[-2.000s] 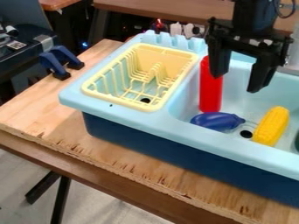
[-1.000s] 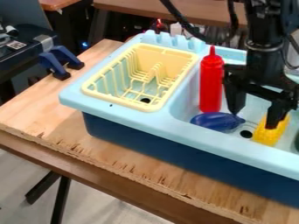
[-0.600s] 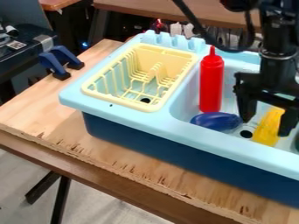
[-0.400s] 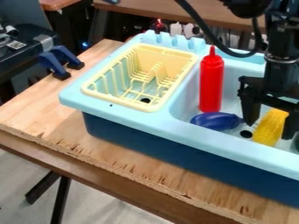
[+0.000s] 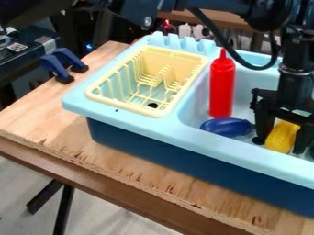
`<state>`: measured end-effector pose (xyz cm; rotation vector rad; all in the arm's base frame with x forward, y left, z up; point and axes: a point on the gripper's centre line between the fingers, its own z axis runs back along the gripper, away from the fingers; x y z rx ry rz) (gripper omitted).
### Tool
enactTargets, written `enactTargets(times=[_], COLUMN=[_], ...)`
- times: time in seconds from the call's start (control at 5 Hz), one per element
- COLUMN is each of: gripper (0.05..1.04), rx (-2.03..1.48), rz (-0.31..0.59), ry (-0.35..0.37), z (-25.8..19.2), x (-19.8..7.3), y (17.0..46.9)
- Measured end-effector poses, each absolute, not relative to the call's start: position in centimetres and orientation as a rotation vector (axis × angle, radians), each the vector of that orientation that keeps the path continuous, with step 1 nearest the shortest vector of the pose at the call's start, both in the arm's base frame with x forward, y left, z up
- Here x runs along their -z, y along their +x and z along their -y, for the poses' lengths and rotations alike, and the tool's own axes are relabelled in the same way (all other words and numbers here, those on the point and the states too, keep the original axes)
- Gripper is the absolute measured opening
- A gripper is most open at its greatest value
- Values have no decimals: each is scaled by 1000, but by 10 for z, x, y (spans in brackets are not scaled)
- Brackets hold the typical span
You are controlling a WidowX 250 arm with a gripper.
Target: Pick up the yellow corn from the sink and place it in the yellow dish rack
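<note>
a pale blue toy sink (image 5: 202, 132) sits on a plywood tabletop (image 5: 46, 110)

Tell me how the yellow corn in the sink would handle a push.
The yellow corn would probably roll sideways, since its body is long and rounded. Its molded, toy-like look suggests it's stiff rather than floppy, and probably light for its size.

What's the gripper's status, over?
Black two-finger gripper open, low in basin, astride yellow plastic corn cob. Dark-blue rounded toy eggplant close beside the nearer finger.
</note>
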<state>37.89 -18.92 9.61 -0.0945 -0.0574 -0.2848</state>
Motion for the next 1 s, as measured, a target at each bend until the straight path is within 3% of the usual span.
enactTargets(times=[0.2, 0.6, 0.8, 1.0], gripper=[692, 692, 692, 692], rx=[313, 392, 438, 495], rz=[24, -2, -7, 59], ry=[-92, -84, -55, -45], z=[191, 193, 190, 187], x=[-94, -102, -127, -192], y=[379, 374, 363, 345])
